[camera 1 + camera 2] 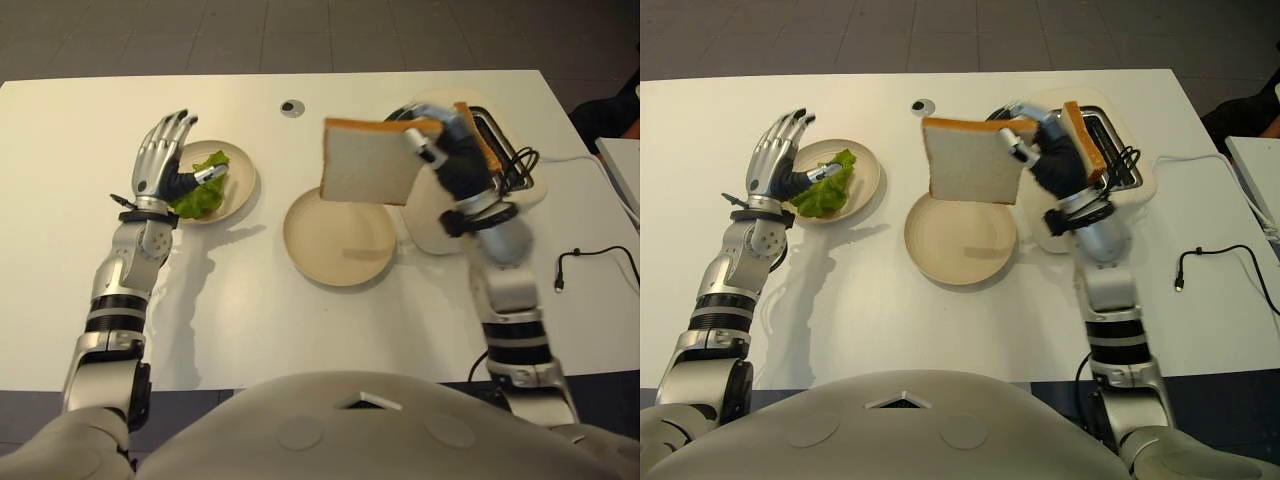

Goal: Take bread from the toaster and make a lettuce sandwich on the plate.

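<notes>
Bread slice (365,165) hangs upright above the far edge of the empty plate (340,250). The right hand (450,150) pinches it at its right edge, just left of the toaster (432,225), where a second slice (478,135) stands in a slot. The left hand (160,160), fingers spread and holding nothing, sits over the lettuce (205,195) on the small plate (240,170) at the left. Held by one edge only, the slice could tear or slip; released upright, it may topple off the plate's rim.

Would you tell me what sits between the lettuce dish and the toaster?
The empty plate, with bread held above it, as the left eye view shows.
</notes>
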You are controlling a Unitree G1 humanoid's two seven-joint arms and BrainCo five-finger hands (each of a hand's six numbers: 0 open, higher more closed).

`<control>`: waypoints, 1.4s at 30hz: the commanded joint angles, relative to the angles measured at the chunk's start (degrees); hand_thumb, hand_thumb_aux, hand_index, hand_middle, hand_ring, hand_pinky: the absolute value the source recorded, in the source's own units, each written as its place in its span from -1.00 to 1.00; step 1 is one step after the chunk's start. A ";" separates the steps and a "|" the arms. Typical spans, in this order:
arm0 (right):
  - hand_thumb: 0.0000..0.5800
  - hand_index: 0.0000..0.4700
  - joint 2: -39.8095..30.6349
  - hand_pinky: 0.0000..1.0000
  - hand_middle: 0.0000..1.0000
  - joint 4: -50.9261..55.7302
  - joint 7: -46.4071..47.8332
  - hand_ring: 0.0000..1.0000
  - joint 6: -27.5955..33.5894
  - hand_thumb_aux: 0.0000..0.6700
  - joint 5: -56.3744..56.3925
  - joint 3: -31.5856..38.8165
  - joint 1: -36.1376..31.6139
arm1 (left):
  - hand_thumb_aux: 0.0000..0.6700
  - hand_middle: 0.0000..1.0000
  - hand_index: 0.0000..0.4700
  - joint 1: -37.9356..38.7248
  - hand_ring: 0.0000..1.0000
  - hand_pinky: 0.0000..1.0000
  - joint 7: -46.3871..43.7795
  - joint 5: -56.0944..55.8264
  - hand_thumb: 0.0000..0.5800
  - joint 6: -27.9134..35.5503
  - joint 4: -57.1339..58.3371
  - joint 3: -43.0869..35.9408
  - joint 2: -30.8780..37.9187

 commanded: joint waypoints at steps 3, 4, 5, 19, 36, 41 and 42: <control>1.00 1.00 1.85 1.00 1.00 9.43 -1.63 1.00 -3.14 1.00 -8.71 4.74 5.50 | -1.00 -1.00 -1.00 -0.26 -1.00 -1.00 -4.53 0.17 -1.00 6.25 2.77 -5.71 3.11; 1.00 1.00 1.62 1.00 1.00 10.18 -2.06 1.00 -3.63 1.00 -10.32 5.34 6.34 | -1.00 -1.00 -1.00 -0.20 -1.00 -1.00 -4.85 -0.05 -1.00 6.88 2.75 -6.30 3.42; 1.00 1.00 1.07 1.00 1.00 10.92 -2.85 1.00 -4.12 1.00 -12.42 5.79 7.08 | -1.00 -1.00 -1.00 -0.23 -1.00 -1.00 -5.17 -0.26 -1.00 7.37 2.74 -6.87 3.66; 1.00 1.00 -2.90 1.00 1.00 7.49 -0.85 1.00 -4.55 1.00 -20.85 10.43 9.98 | 1.00 -1.00 1.00 -0.36 -1.00 -1.00 -5.93 -2.68 1.00 8.07 3.00 -12.51 5.73; -1.00 -1.00 -4.46 0.99 0.99 1.34 3.93 0.99 -7.53 -1.00 -17.52 11.31 12.39 | -0.92 -1.00 -0.92 -2.69 -1.00 -1.00 -1.39 -2.33 -0.85 10.87 8.83 -17.78 4.81; -1.00 -1.00 -4.34 0.99 0.99 0.82 4.42 0.99 -7.44 -1.00 -17.04 11.02 12.49 | 1.00 -1.00 1.00 -3.74 -1.00 -1.00 0.02 -3.28 1.00 8.70 11.17 -19.81 4.61; -1.00 -1.00 -4.31 0.99 0.99 0.90 4.47 0.99 -7.45 -1.00 -16.96 10.98 12.42 | 1.00 -1.00 1.00 -3.93 -1.00 -1.00 0.69 -3.76 1.00 7.92 11.09 -19.69 4.62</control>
